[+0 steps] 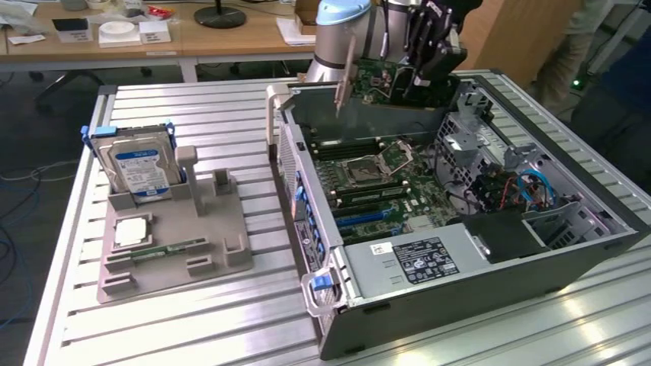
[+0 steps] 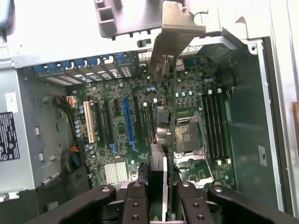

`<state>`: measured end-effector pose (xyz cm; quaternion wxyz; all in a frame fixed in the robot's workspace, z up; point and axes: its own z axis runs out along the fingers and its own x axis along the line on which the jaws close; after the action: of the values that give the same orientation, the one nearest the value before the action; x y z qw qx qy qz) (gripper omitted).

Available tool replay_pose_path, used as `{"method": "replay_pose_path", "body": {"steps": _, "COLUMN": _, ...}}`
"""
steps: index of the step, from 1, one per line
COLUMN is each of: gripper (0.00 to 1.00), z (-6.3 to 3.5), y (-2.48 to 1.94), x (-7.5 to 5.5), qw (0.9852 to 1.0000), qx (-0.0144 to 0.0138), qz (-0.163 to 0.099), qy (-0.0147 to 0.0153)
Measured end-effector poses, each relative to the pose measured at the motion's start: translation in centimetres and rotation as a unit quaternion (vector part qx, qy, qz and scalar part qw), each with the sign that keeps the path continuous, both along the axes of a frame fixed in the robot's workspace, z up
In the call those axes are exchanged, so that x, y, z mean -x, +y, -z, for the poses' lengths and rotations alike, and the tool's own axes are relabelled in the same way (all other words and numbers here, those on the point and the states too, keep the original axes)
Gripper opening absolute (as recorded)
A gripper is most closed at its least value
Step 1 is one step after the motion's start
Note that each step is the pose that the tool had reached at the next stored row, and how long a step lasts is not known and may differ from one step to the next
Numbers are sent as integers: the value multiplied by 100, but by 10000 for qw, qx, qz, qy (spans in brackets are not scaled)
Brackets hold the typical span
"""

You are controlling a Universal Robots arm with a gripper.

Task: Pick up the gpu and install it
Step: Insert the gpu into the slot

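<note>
Green gpu [image 1: 382, 80] sits clamped edge-on in the hand [image 2: 161, 189], bracket outward, above the open computer case [image 1: 489, 282]

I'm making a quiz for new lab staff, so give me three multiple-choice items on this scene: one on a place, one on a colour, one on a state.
1. Where is the gpu? A. seated in a slot; B. held above the open computer case; C. on the floor.
2. What colour is the label on the hard drive? A. blue; B. red; C. yellow.
3. How is the gripper? A. open and empty; B. resting on the hard drive; C. shut on the gpu.
Answers: B, the card hangs over the case's interior; A, the label shows blue; C, it clamps the card's edge.
</note>
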<state>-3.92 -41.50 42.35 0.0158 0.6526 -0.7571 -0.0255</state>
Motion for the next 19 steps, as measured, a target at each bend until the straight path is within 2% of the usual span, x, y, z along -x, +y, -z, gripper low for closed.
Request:
{"method": "replay_pose_path", "body": {"steps": 5, "gripper": 27, "z": 0, "y": 0, "x": 0, "qw": 9992, "qx": 11, "qz": -391, "qy": 0}}
{"method": "replay_pose_path", "body": {"steps": 10, "gripper": 27, "z": -1, "y": 0, "x": 0, "qw": 9971, "qx": 25, "qz": -766, "qy": 0}}
{"method": "replay_pose_path", "body": {"steps": 19, "gripper": 27, "z": 0, "y": 0, "x": 0, "qw": 9966, "qx": 24, "qz": -819, "qy": 0}}
